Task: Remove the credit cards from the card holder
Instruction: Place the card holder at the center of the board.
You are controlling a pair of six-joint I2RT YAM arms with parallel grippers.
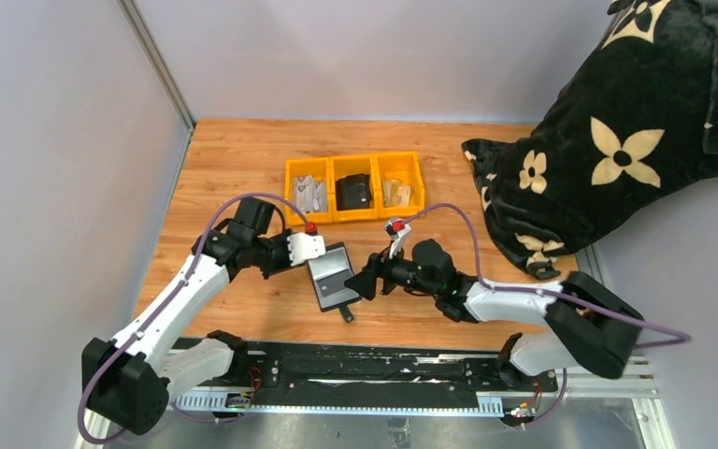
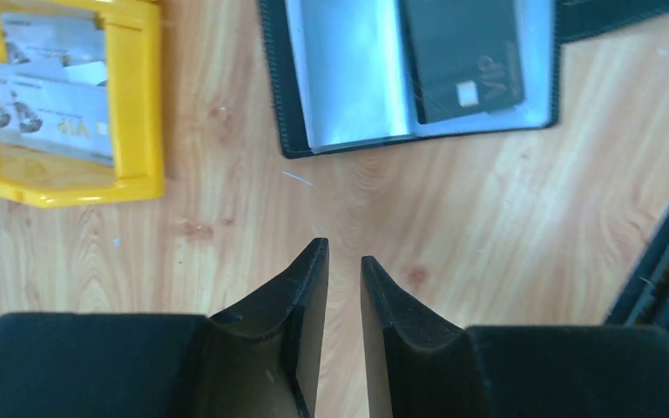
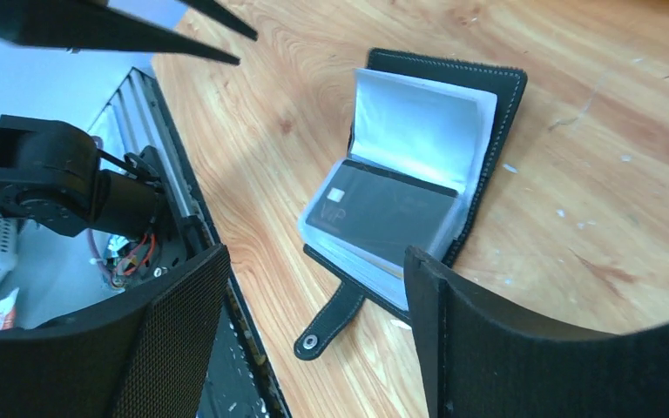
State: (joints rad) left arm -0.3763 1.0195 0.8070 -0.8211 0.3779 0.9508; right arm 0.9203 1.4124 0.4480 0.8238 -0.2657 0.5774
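The black card holder [image 1: 330, 274] lies open on the wooden table, its clear sleeves up and its strap tab [image 1: 347, 313] toward me. A dark card [image 3: 383, 213] marked VIP sits in the lower sleeve; it also shows in the left wrist view [image 2: 466, 65]. My left gripper [image 1: 322, 251] hovers at the holder's far left corner, its jaws almost together and empty [image 2: 344, 252]. My right gripper [image 1: 360, 281] is wide open and empty just right of the holder [image 3: 314, 296]. Silvery cards [image 1: 308, 195] and tan cards [image 1: 397, 192] lie in the tray.
A yellow three-compartment tray [image 1: 355, 217] stands behind the holder, with a black object [image 1: 354, 192] in its middle bin. A big black cushion with beige flowers [image 1: 608, 150] fills the right back. A metal rail [image 1: 355, 365] runs along the near edge.
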